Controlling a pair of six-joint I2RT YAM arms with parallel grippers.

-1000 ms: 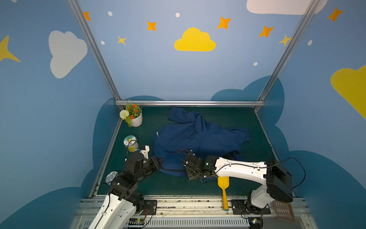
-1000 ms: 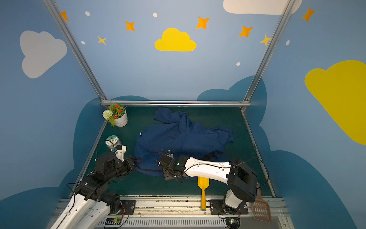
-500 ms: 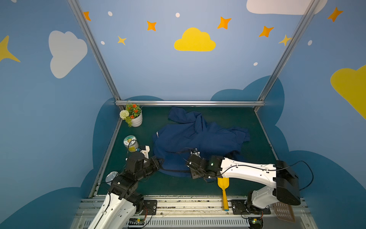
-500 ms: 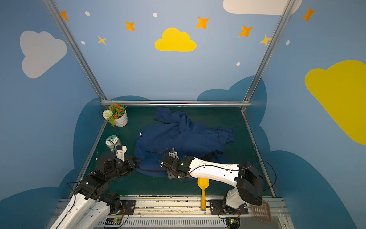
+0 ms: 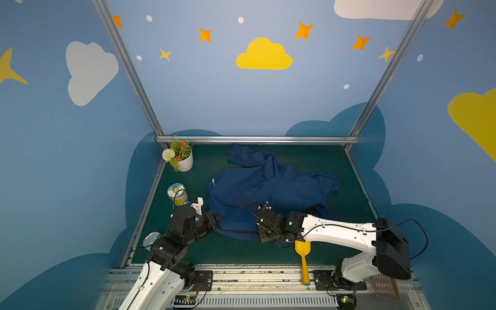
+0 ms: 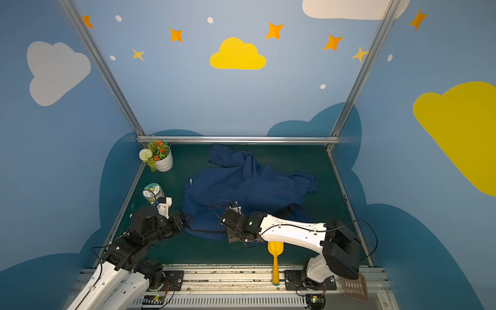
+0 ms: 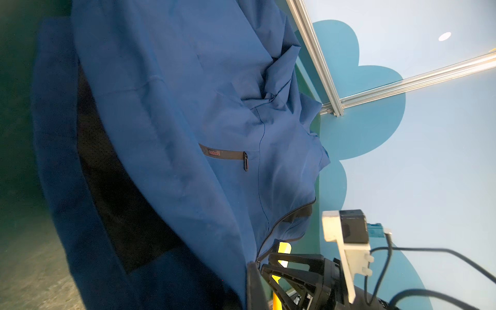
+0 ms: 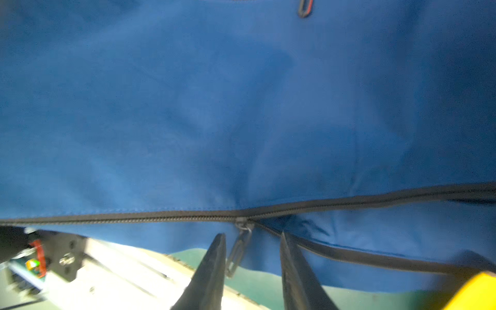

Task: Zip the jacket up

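Over the last second my right arm (image 5: 335, 232) has drawn back a little to the right, carrying its end effector slightly rightward along the near edge of the jacket (image 5: 257, 185). My left arm (image 5: 171, 249) has kept its place.

In both top views the jacket lies crumpled in the middle of the green surface (image 5: 241, 252). Its body is spread left to right, one sleeve reaches toward the back wall and the other end trails to the right. The zip (image 8: 161, 218) runs along the edge nearest me, crosswise between my two end effectors.

Only the top views show the whole garment, the small white lettering (image 5: 213, 182) on its left side and the yellow scoop (image 5: 302, 249) lying just beside my right wrist. Only the left wrist view shows the black lining and a short pocket zip (image 7: 224, 155). Only the right wrist view shows the slider (image 8: 241, 221). On one side of it the teeth are joined, and on the other the two tapes part.

My right end effector (image 8: 252, 234) is partly open. The pull tab (image 8: 237, 252) hangs between its fingers, close against one of them and not clamped. My left end effector (image 7: 259, 264) is closed, pinching the jacket at its near left corner where the zip line ends.
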